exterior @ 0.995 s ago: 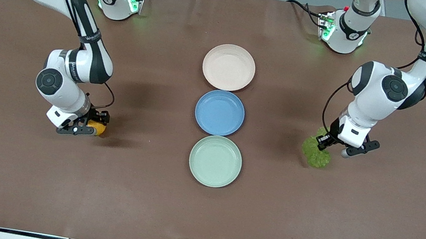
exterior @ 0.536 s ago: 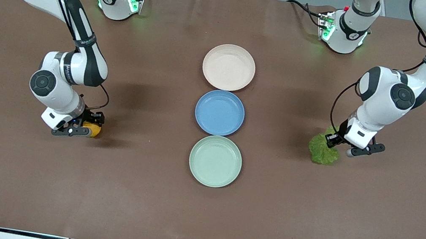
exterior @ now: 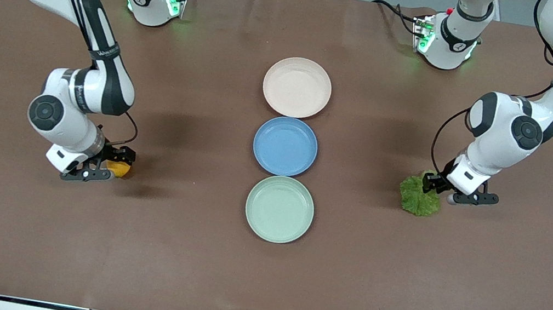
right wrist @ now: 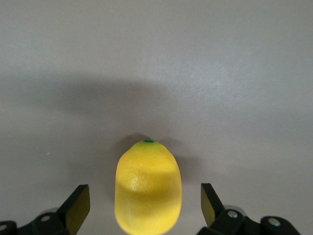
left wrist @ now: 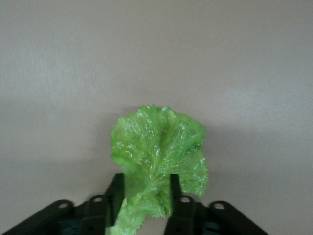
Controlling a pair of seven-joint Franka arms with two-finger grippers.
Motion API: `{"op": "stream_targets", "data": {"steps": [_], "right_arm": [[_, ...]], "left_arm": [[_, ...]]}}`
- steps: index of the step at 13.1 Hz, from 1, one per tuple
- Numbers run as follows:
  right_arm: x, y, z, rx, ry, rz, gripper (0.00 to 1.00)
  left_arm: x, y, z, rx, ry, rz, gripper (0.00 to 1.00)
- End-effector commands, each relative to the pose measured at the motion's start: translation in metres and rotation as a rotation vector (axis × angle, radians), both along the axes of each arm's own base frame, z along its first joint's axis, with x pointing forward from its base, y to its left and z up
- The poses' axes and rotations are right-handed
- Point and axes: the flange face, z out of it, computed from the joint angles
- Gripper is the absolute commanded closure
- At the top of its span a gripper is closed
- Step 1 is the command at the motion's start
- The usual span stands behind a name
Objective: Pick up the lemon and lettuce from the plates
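The lemon [exterior: 119,169] lies on the brown table toward the right arm's end, off the plates. My right gripper [exterior: 115,165] is low around it, open, with its fingers clear of the fruit on both sides; the right wrist view shows the lemon [right wrist: 148,186] between the spread fingers of the gripper [right wrist: 143,196]. The lettuce [exterior: 418,198] rests on the table toward the left arm's end. My left gripper [exterior: 435,184] is opening around its stem end; in the left wrist view the leaf [left wrist: 161,142] fans out past the gripper [left wrist: 146,183]. The beige-pink plate [exterior: 296,87] and the mint green plate [exterior: 279,209] are empty.
An empty blue plate [exterior: 285,146] sits between the two task plates in a row down the table's middle. Both arm bases stand at the table's edge farthest from the front camera.
My right gripper has opened off the lemon and shifted toward the right arm's end. My left gripper has moved toward the left arm's end, and the lettuce has settled on the table.
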Motion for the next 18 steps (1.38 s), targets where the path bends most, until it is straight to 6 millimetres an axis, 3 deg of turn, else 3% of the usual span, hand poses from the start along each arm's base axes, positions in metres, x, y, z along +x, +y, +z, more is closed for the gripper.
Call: {"op": "stream_targets", "data": {"steps": [1, 5, 7, 11, 14, 16, 18], "right_arm": [[0.023, -0.002, 0.066, 0.016, 0.050, -0.009, 0.00], [0.036, -0.009, 0.144, 0.002, 0.132, -0.115, 0.00], [0.038, -0.032, 0.172, 0.002, 0.154, -0.144, 0.00], [0.039, -0.051, 0.221, -0.011, 0.165, -0.159, 0.00], [0.041, -0.059, 0.229, -0.015, 0.165, -0.178, 0.00], [0.045, -0.060, 0.255, -0.016, 0.112, -0.180, 0.00], [0.046, -0.067, 0.263, -0.015, 0.097, -0.190, 0.00]], "left_arm": [[0.015, 0.005, 0.041, 0.032, 0.048, -0.074, 0.00], [0.035, 0.010, 0.130, 0.064, 0.188, -0.104, 0.00], [0.036, 0.015, 0.185, 0.081, 0.208, -0.120, 0.00], [0.043, 0.027, 0.290, 0.083, 0.208, -0.132, 0.00], [0.048, 0.027, 0.341, 0.080, 0.138, -0.126, 0.00], [0.045, 0.030, 0.363, 0.080, 0.117, -0.121, 0.00], [0.044, 0.028, 0.376, 0.078, 0.112, -0.109, 0.00]]}}
